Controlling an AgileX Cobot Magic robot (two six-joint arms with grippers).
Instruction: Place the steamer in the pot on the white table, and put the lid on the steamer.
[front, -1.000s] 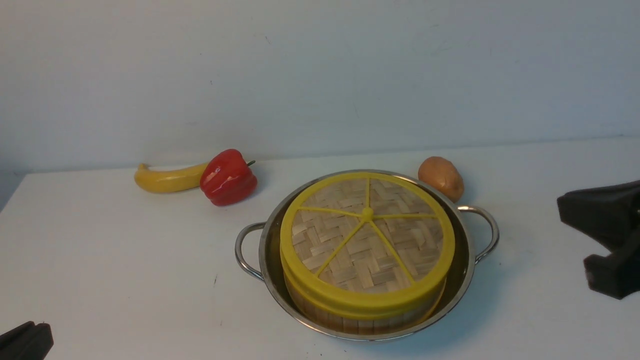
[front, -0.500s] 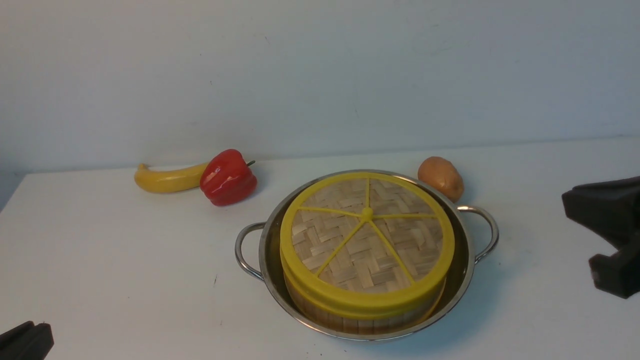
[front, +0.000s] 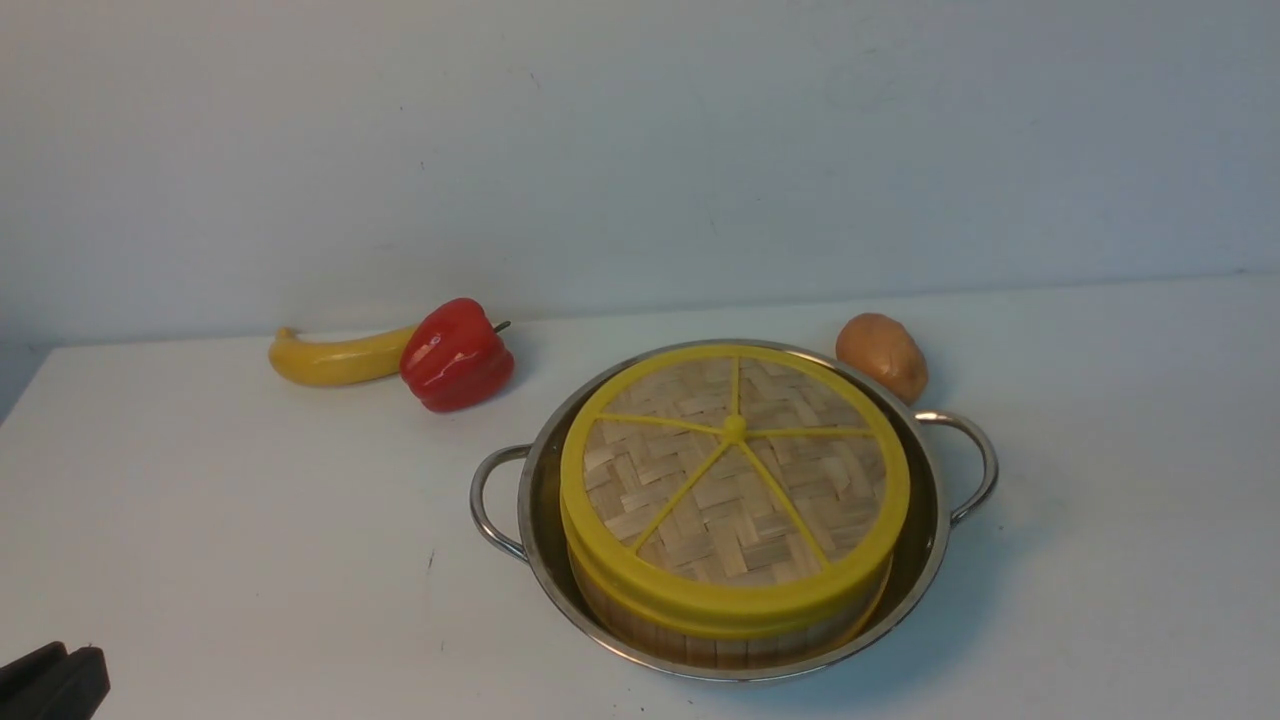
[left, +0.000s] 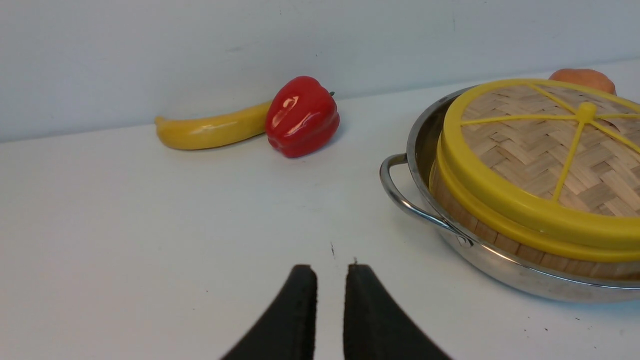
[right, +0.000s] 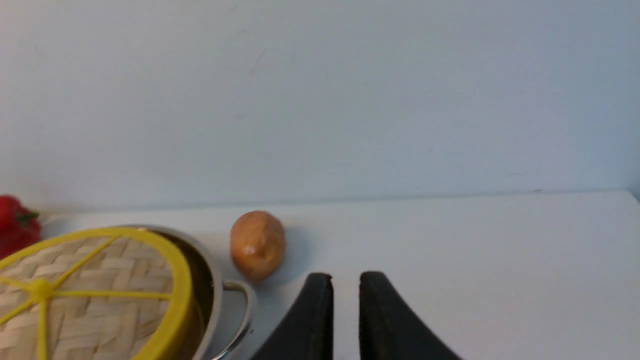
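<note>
**Lidded steamer in pot, both grippers off**

My left gripper (left: 330, 270) and right gripper (right: 346, 277) hang nearest me, fingers slightly apart, pinching nothing. Beyond, on the table (front: 220, 560), the steamer (front: 700, 640) sits in the pot (front: 925, 545), lid (front: 734, 480) on top. Farther back lie a potato (front: 882, 355), pepper (front: 456, 354) and banana (front: 335, 358).

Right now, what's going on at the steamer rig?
Nothing is being handled. The steamer sits inside the pot on the white table, with the lid on top of it, so the task looks done. The left hand is well above bare table, off the pot, fingers slightly apart and empty. The right hand is likewise empty, off to the right. A banana and red pepper lie untouched at the back.
</note>
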